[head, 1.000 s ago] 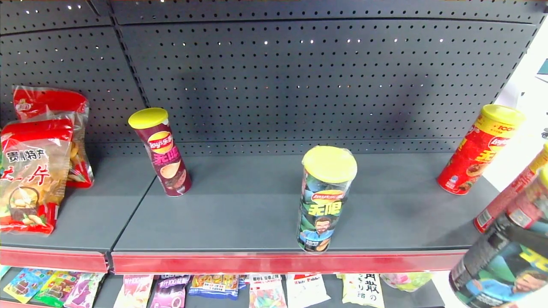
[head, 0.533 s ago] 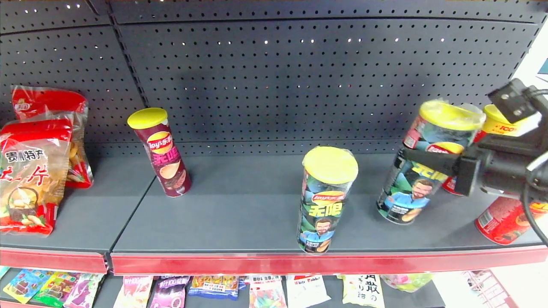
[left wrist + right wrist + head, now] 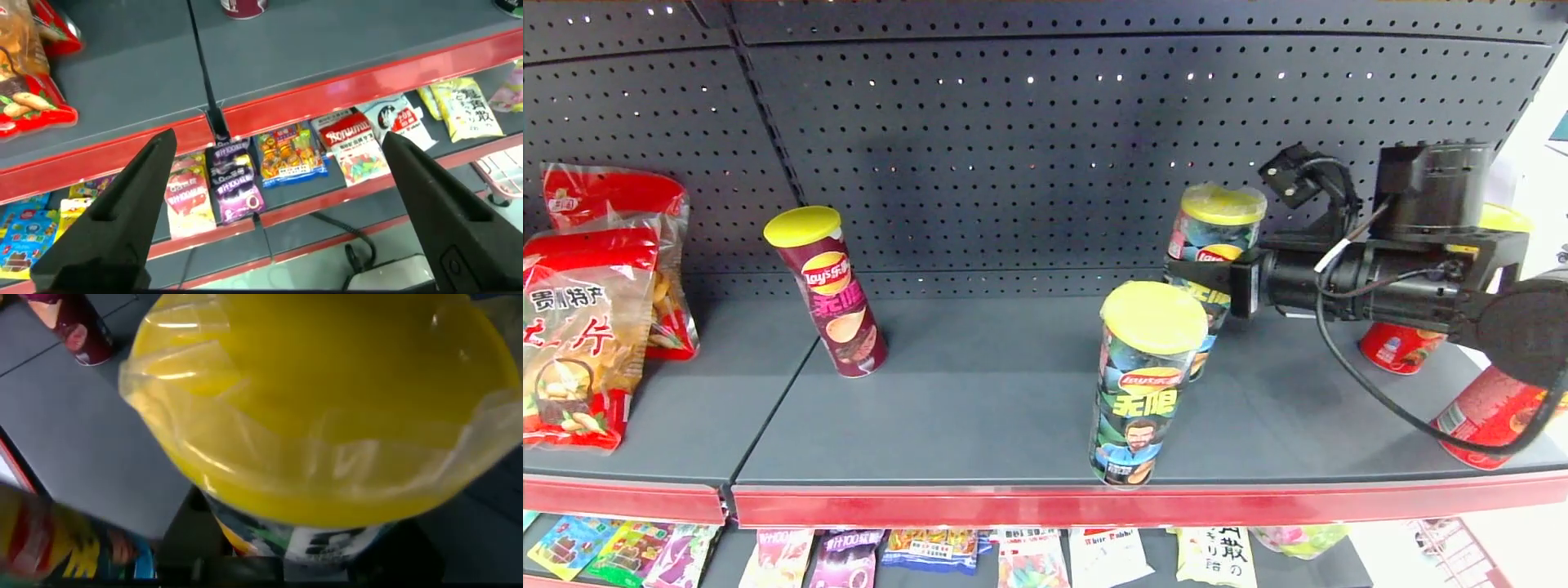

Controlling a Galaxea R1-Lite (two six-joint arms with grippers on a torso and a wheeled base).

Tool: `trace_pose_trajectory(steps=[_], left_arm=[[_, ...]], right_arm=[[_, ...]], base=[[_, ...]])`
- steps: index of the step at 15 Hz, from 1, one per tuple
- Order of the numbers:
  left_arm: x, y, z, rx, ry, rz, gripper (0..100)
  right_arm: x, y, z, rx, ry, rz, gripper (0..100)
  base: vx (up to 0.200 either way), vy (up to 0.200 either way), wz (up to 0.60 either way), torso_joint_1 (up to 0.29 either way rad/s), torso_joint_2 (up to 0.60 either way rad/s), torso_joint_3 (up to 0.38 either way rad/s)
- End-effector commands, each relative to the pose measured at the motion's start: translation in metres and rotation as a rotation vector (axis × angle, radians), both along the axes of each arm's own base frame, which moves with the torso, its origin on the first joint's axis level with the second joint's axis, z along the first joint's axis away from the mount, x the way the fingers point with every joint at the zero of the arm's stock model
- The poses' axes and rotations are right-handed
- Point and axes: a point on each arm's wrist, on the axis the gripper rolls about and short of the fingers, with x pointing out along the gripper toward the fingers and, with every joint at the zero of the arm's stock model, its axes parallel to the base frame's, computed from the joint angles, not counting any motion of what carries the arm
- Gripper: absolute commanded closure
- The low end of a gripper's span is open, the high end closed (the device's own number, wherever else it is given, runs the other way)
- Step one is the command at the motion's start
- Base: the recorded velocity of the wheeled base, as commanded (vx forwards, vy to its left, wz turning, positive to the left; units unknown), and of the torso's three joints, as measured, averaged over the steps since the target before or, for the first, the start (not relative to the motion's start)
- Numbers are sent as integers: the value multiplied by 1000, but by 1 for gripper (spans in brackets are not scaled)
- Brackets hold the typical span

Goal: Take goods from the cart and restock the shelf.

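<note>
The right arm (image 3: 1380,286) has swung in fast. A second ago the held can (image 3: 1217,224) was low, off the shelf's (image 3: 980,408) right front corner. Half a second ago it hung over the right end. Now it is near the back edge, about mid-length, just behind the front can (image 3: 1147,380). I read that as the carry being nearly over: the can is in its row, and what remains is setting it down and letting go. Its base is hidden behind the front can, so I cannot tell whether it touches the shelf yet.

The arm reaches in level from the right end, passing in front of a red can (image 3: 1392,347) by the back edge. The right jaws are closed around the held can's upper body, below its yellow lid (image 3: 327,400), and the can is upright.

The left jaws are spread wide with nothing between them. They hang below the shelf's red front edge (image 3: 270,102), facing the snack packets (image 3: 290,151) on the lower shelf.

The gap to the front can looks tight, so I judge a nudge is the risk on release.
</note>
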Motion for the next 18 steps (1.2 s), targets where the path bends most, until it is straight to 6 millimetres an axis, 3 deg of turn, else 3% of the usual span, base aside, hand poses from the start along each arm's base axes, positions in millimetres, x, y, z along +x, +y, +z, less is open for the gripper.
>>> trace_pose_trajectory(steps=[1, 7, 17, 18], left_arm=[[1, 0, 1, 3, 6, 3, 0], [1, 0, 3, 2, 3, 3, 0], [1, -1, 2, 4, 10, 1, 0], [1, -1, 2, 5, 12, 1, 0]], right_arm=[[18, 18, -12, -8, 23, 30, 100], [39, 34, -12, -1, -1, 46, 100], [33, 41, -19, -13, 20, 65, 100], [32, 41, -20, -15, 25, 65, 0]], base=[[0, 0, 0, 0, 0, 0], [0, 0, 0, 0, 0, 0], [0, 0, 0, 0, 0, 0], [0, 0, 0, 0, 0, 0]])
